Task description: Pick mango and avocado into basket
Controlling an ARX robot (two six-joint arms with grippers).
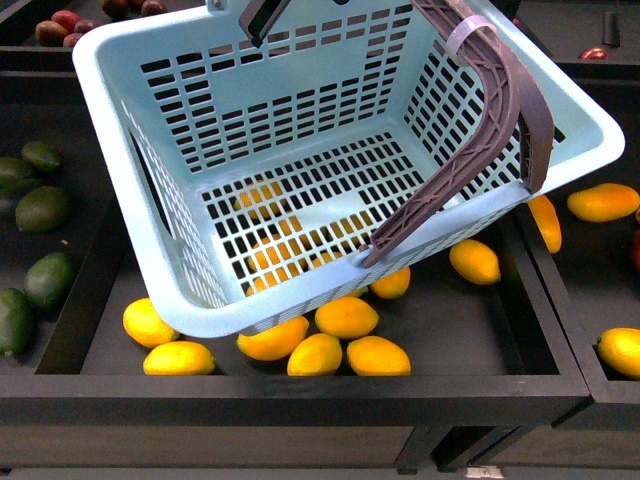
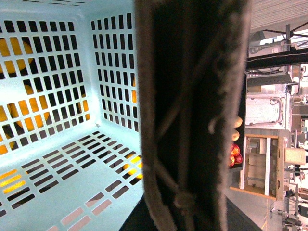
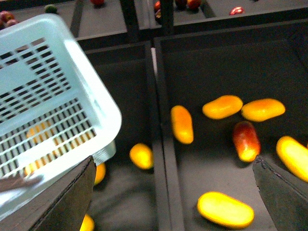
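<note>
The light teal slotted plastic basket (image 1: 190, 45) hangs tilted over the middle black compartment (image 1: 450, 330), with a brown swing handle (image 1: 510, 90) across its rim and plain yellow ovals (image 1: 347, 317) beneath it. A red-to-orange oval mango (image 3: 246, 140) lies in the right compartment among more yellow fruit. Dark green avocados (image 1: 42, 208) lie in the left one. The right tool (image 3: 173, 166) is spread wide. The left tool is closed on the basket's handle.

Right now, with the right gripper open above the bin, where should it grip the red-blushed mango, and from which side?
Grip the mango across its narrow middle, coming straight down from above. It lies flat on the bin floor, apart from the other fruit, so its long sides look free for the right gripper.
</note>
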